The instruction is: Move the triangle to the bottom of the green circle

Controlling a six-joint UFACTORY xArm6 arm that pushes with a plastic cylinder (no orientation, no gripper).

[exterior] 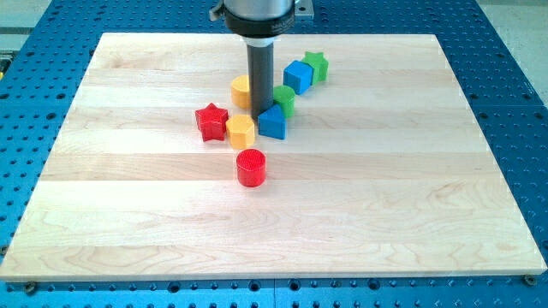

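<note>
Pushing the blue triangular block (272,122) to the right is the step I judge to be in hand, since it has to end up just below the green round block (284,99) as the view shows it. It already sits on the near-left side of that green cylinder, touching or almost touching it. A small shove to the right looks enough to me, and I would keep it slow and short so the triangle does not slide past or drag the green one along.

My tip (259,115) is a bare dark rod, with nothing to open or close; it clamps on nothing and only presses. It stands just left of the blue triangle, at its far-left corner, apparently in contact, though I cannot tell for sure. The green cylinder is to the right of the rod and slightly farther away.

The crowd around it worries me. A yellow hexagonal block (241,131) lies right beside the triangle on the left, a red star block (211,121) beyond that, and a yellow round block (242,89) partly hidden behind the rod. A red cylinder (251,167) stands nearer, apart, on the pale wooden board (411,214).
</note>
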